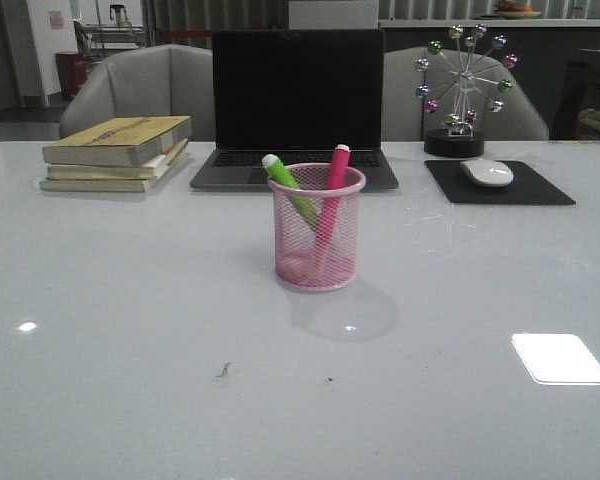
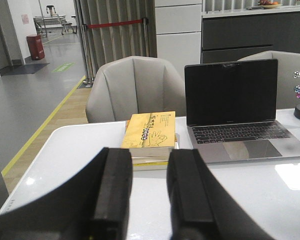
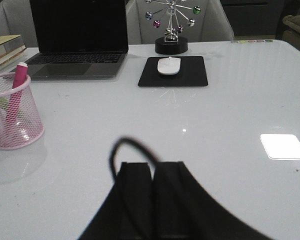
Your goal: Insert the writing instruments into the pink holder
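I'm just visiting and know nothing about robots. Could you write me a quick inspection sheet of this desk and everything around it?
Surface: glossy white table, a few small dark specks.
Job's things: green pen and pink pen both stand in the pink holder.
Clutter: stacked books, open laptop, mouse on a black pad, ball ornament.
Grippers: left gripper open, empty; right gripper shut, empty.
Cables: a dark loop by the right gripper, possibly a cable.
Surroundings: two grey chairs behind.

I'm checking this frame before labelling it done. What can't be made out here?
- Pen tips: pink pen and green pen blur behind the pink holder mesh, front view.
- Holder's far side: cut off by the right wrist view's edge.
- Book title: too small, left wrist view.
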Motion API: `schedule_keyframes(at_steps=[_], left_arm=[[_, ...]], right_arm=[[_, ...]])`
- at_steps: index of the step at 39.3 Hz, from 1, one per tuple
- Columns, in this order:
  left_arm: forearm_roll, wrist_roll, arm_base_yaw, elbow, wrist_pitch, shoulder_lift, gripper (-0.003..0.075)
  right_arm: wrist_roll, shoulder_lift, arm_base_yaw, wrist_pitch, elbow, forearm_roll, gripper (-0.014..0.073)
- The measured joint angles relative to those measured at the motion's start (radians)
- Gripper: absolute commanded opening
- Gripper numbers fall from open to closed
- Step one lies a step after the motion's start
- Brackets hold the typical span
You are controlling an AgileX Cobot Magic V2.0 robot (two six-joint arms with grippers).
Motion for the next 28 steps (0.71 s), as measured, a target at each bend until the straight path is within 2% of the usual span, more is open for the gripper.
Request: schedule_keyframes(at_steps=[13,16,21,28], left_arm=[[0.0,0.0,0.0,0.0,0.0,0.0,0.0266],[0.0,0.0,0.0,0.0,0.001,0.0,0.0227],[0.0,0.0,0.0,0.0,0.021,-0.004,0.009],[0.0,0.0,0.0,0.0,0.051,-0.03,0.01]], right_arm=[[0.0,0.0,0.0,0.0,0.0,0.0,0.0031],[0.0,0.0,0.0,0.0,0.0,0.0,0.0031],[0.0,0.0,0.0,0.0,0.0,0.0,0.0031],[0.0,0.0,0.0,0.0,0.0,0.0,0.0031]])
